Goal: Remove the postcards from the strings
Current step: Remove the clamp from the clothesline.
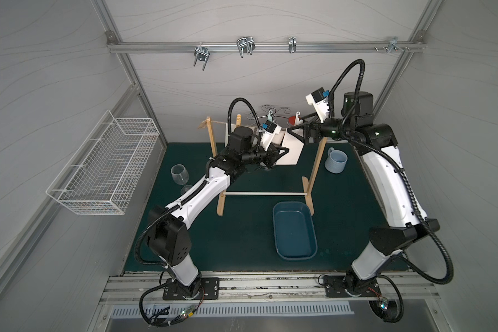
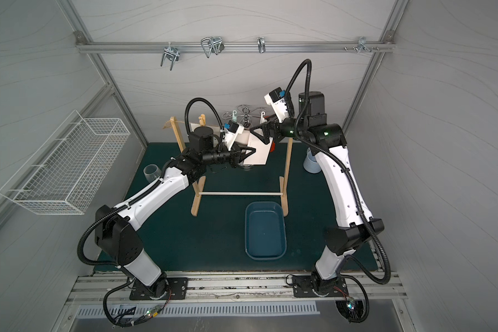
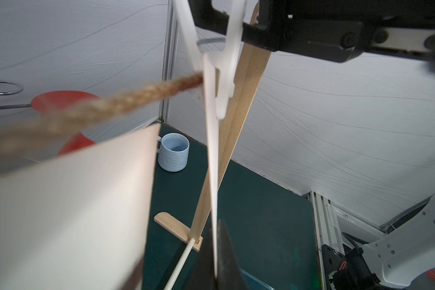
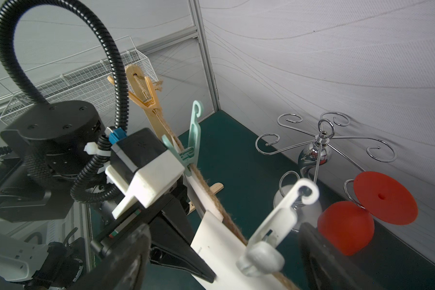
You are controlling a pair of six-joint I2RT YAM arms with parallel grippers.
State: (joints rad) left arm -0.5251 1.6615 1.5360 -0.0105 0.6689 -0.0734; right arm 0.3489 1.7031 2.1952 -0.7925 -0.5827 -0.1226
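The tan strings [image 1: 219,123] span two wooden posts [image 1: 316,163]. A white postcard [image 1: 293,149] hangs tilted near the right post, pinned to the strings [image 4: 201,180] by a white peg [image 4: 271,233]. My left gripper [image 1: 283,150] is shut on this postcard's lower edge, which runs edge-on [image 3: 211,155] between the fingers [image 3: 226,251]. My right gripper [image 4: 224,263] is open, its fingers standing wide on either side of the white peg without touching it. Another postcard [image 3: 73,200] hangs beside the held one, under a teal peg [image 4: 194,140]. A third postcard [image 1: 230,132] is mostly hidden behind my left arm.
A dark blue tray [image 1: 295,230] lies in front of the rack. A light blue mug [image 1: 336,161] stands right of the right post, a wine glass [image 1: 180,175] at the left. A chrome stand [image 4: 322,148] with a red cup [image 4: 344,226] is behind the strings. A wire basket [image 1: 104,163] hangs on the left wall.
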